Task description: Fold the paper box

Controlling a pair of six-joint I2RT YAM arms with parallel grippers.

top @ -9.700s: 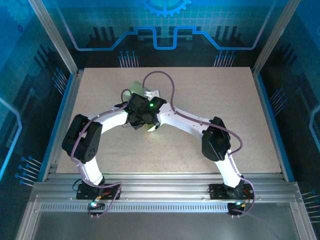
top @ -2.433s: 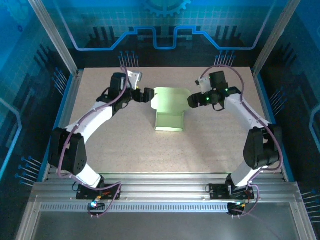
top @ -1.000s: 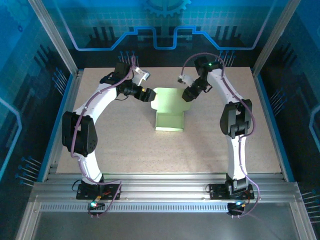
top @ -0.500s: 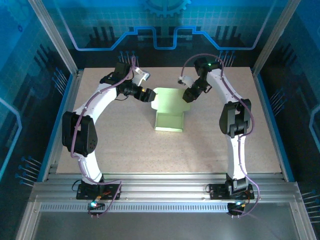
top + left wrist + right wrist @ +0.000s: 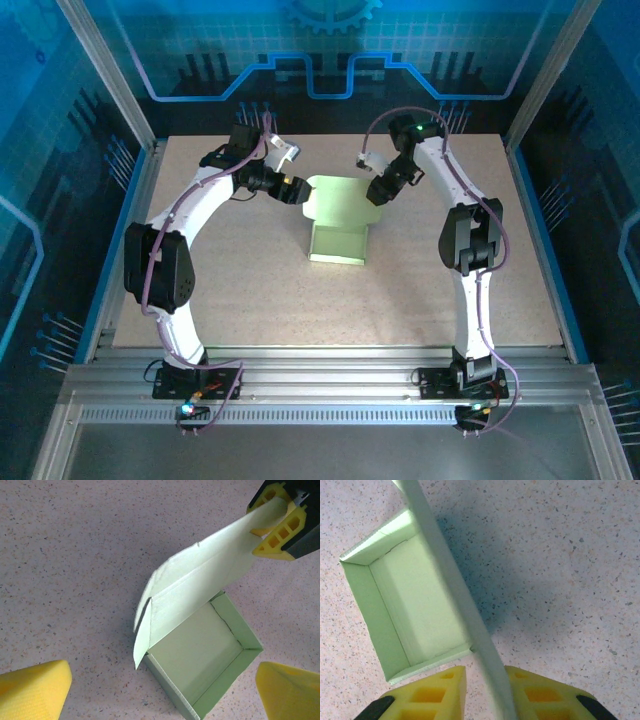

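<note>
On the speckled beige table [image 5: 430, 290], toward its far middle, the pale light-green thin-card paper box [image 5: 337, 243] is seen, its tray [image 5: 200, 650] open and its lid [image 5: 200, 575] raised. The lid's edge is between the right gripper's part-open fingers. The left gripper [image 5: 294, 192] is spread wide beside it. The lid should be lowered slowly, with the side flap [image 5: 142, 630] guided inside the tray.

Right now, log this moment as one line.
paper box: tray formed, lid flap raised | right pincer: part open around lid flap edge | left pincer: open, not gripping
</note>
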